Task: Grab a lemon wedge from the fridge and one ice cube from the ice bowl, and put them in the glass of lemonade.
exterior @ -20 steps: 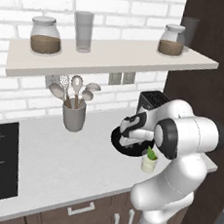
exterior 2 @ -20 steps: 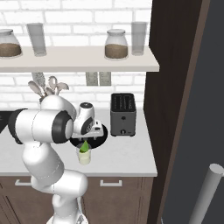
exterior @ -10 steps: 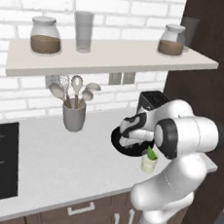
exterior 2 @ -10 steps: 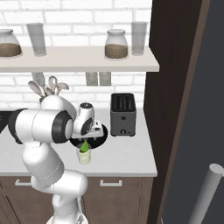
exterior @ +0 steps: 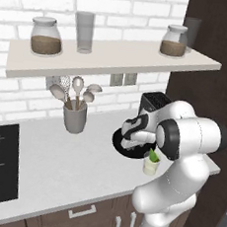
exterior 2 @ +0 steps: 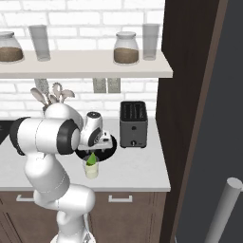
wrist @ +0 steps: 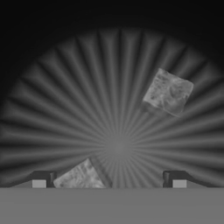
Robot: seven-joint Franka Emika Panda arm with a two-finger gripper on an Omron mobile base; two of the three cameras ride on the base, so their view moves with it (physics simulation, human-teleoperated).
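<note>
Wedge [exterior: 153, 155] tip-up in glass [exterior: 150, 166].

The robot's white forearm covers much of the round glossy black ice bowl [exterior: 120, 142] on the kitchen counter. In the hand view, the lower pale grey ice cube [wrist: 81, 177] inside that bowl is cut off by the bottom band.

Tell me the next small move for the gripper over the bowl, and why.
Probably lower straight down and close on the ice cube lying between the open gripper tips inside the ice bowl; the lemon wedge already sits in the glass of lemonade.
</note>
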